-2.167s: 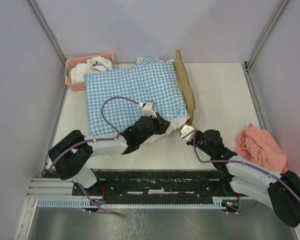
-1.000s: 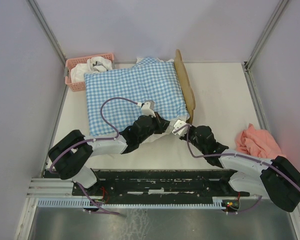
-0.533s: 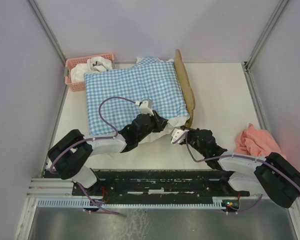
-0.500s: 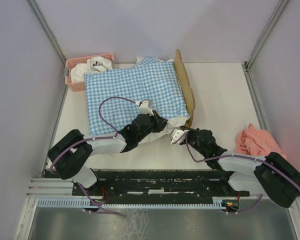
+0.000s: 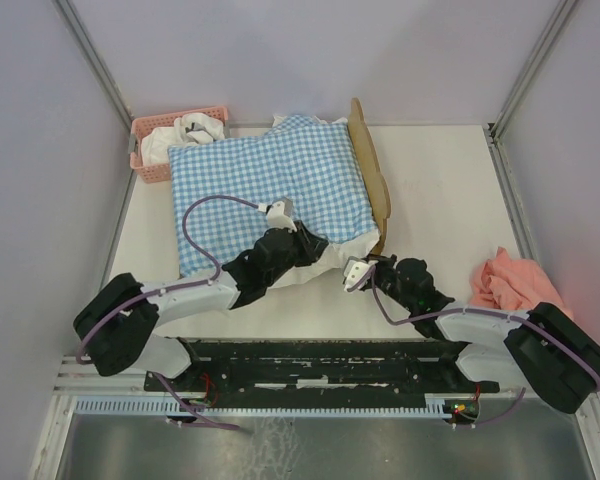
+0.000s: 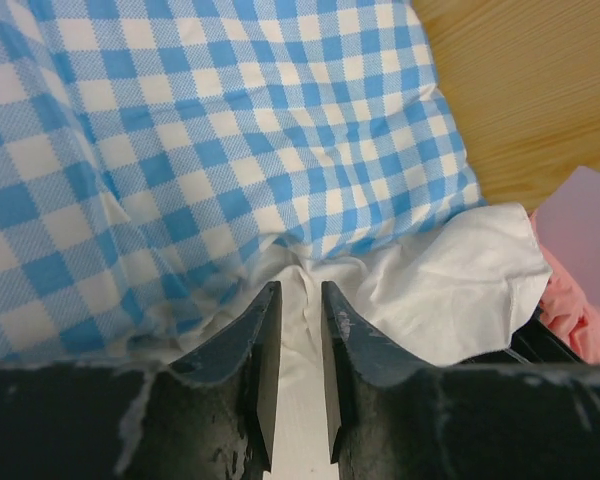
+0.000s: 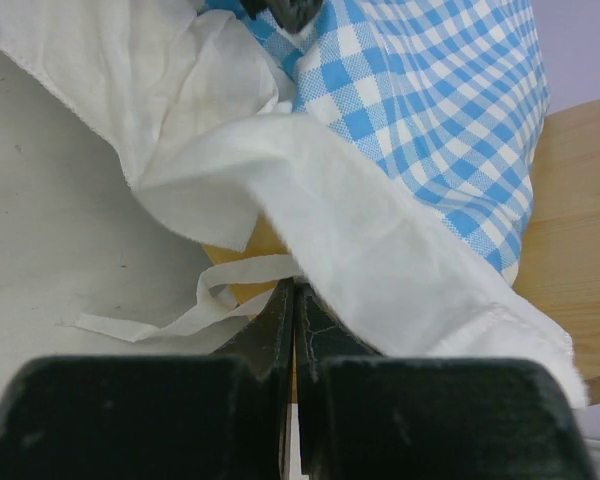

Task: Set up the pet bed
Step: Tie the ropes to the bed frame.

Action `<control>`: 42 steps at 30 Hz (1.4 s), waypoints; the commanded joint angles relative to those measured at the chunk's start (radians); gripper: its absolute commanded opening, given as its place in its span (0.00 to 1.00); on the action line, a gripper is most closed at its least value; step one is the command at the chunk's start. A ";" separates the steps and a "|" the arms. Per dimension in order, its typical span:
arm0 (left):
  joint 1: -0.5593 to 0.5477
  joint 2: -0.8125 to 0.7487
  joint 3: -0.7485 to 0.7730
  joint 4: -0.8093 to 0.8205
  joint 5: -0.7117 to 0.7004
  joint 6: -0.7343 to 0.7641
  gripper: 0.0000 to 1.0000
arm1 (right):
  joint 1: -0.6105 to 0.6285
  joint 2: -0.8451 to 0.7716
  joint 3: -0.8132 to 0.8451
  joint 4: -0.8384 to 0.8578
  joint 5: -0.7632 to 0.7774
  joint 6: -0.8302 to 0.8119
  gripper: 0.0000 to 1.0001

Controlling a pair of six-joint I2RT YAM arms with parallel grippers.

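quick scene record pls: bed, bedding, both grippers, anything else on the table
pet bed: wooden frame, mostly covered, headboard showing
gingham bedding: spread over the bed, white ruffle at near edge
left gripper: jaws slightly apart at the ruffle
right gripper: shut, tips at the ruffle's edge
other: pink basket back left, pink cloth right

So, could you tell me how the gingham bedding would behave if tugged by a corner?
Probably floppy: the bedding drapes over the bed, and its white ruffle lies in loose folds. It is likely light, so a tug may drag the whole piece.
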 commanded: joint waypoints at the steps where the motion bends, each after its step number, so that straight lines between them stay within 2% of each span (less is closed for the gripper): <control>1: -0.008 -0.091 -0.062 0.038 0.038 -0.005 0.30 | -0.019 -0.009 0.013 0.063 -0.020 -0.006 0.02; 7: -0.109 -0.092 -0.126 0.276 0.099 0.187 0.32 | -0.024 0.007 0.018 0.071 -0.018 0.001 0.02; 10: -0.160 -0.011 -0.113 0.390 0.154 0.268 0.32 | -0.025 0.013 0.023 0.067 -0.015 0.006 0.02; 14: -0.200 0.102 -0.069 0.463 0.132 0.348 0.32 | -0.027 0.013 0.022 0.066 -0.015 0.009 0.02; 19: -0.199 0.199 -0.023 0.476 0.005 0.363 0.30 | -0.032 0.013 0.016 0.070 -0.021 0.016 0.02; 25: -0.175 0.233 0.020 0.450 -0.100 0.313 0.25 | -0.039 0.013 0.008 0.074 -0.037 0.023 0.02; 29: -0.159 0.254 0.050 0.451 -0.100 0.308 0.25 | -0.044 0.002 -0.003 0.085 -0.033 0.044 0.02; 35: -0.152 0.292 0.077 0.481 -0.022 0.377 0.25 | -0.049 0.003 -0.011 0.084 -0.035 0.057 0.02; 42: -0.151 0.312 0.093 0.465 -0.018 0.403 0.28 | -0.054 0.006 -0.003 0.076 -0.041 0.063 0.02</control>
